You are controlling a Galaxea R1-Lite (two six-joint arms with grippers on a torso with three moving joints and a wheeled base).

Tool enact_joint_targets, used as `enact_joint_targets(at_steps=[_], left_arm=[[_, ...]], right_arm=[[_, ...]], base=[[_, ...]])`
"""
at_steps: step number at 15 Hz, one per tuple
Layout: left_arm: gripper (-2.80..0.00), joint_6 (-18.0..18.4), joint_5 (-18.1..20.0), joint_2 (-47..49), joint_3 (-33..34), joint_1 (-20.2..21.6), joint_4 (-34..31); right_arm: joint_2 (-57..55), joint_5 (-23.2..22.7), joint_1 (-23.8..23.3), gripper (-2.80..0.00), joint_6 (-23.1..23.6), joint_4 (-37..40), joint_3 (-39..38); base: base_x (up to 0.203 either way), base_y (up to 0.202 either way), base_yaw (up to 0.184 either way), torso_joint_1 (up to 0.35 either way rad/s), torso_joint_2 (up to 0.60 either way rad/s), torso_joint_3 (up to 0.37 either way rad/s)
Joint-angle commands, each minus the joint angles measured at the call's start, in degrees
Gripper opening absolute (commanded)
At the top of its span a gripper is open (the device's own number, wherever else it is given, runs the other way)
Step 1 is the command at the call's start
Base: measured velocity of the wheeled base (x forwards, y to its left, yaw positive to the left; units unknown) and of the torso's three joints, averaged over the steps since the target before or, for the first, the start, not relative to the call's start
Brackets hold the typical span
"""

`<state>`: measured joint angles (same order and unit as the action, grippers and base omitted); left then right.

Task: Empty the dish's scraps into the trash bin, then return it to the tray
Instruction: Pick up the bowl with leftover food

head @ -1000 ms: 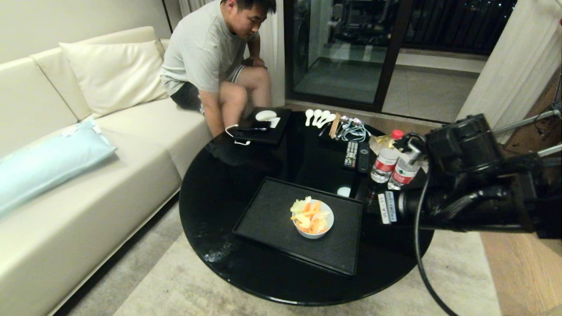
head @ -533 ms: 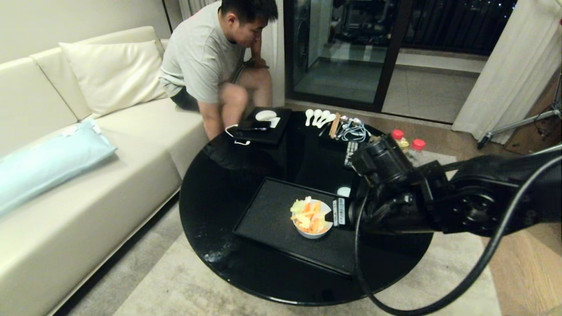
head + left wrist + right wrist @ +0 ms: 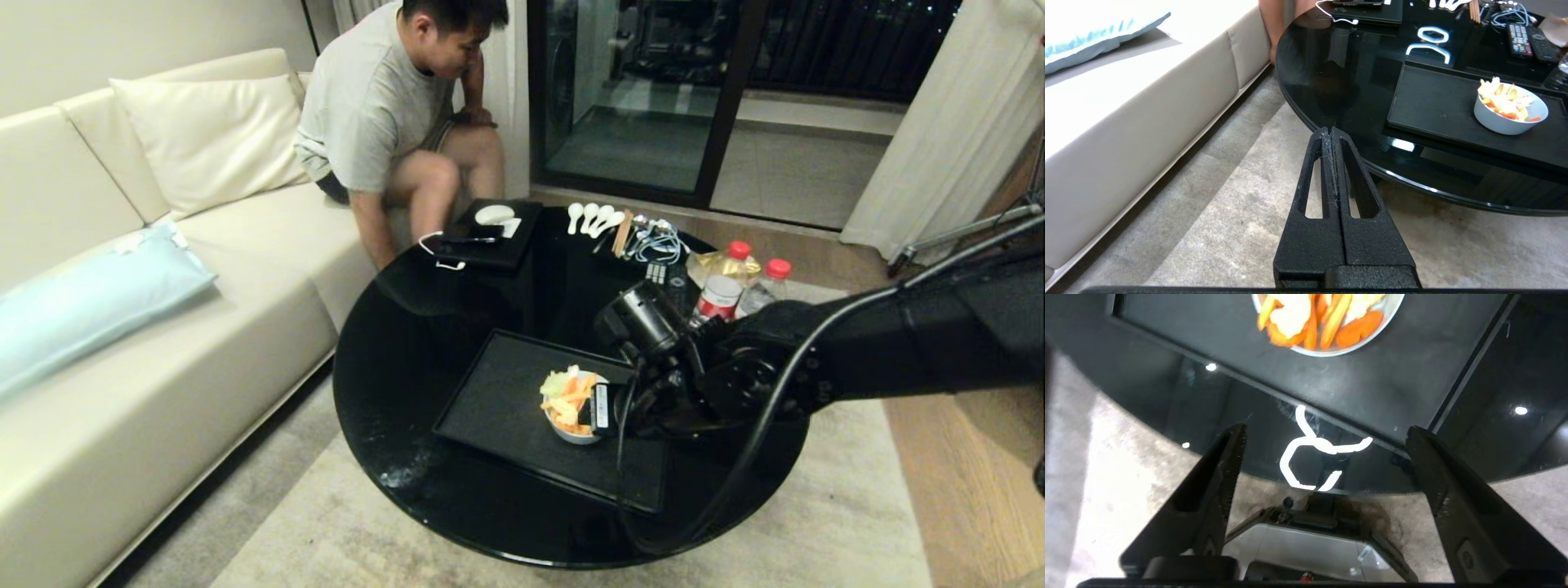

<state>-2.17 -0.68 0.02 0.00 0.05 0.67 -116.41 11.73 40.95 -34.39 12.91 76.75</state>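
One dish (image 3: 571,416), one tray (image 3: 498,400), two bottles (image 3: 722,290), four white spoons (image 3: 592,217), one person (image 3: 375,106).

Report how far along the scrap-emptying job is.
Nothing is done: the dish sits on the tray, full of scraps. In hand: the right gripper, open and empty, is still short of the dish's rim. Left gripper is parked beside the table. Left: grasp, tip out, return. No trash bin in view.

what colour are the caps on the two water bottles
Red; the bottle caps show best in the head view, behind the right arm.
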Motion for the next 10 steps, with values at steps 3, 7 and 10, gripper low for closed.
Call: enact_joint_targets(at_steps=[3, 7, 10], left_arm=[[-2.80, 0.0, 0.0, 0.0, 0.0, 0.0, 0.0], [-2.80, 0.0, 0.0, 0.0, 0.0, 0.0, 0.0], [-2.80, 0.0, 0.0, 0.0, 0.0, 0.0, 0.0]], right_arm=[[-6.8, 1.6, -2.3, 0.00, -0.1, 5.2, 7.5], [-11.1, 3.1, -5.0, 0.00, 0.3, 7.5, 12.3], [-13.2, 3.7, -5.9, 0.00, 2.1, 7.6, 12.6]], base=[[0.000, 0.000, 0.000, 0.000, 0.00, 0.000], [0.000, 0.000, 0.000, 0.000, 0.00, 0.000], [0.000, 0.000, 0.000, 0.000, 0.00, 0.000]])
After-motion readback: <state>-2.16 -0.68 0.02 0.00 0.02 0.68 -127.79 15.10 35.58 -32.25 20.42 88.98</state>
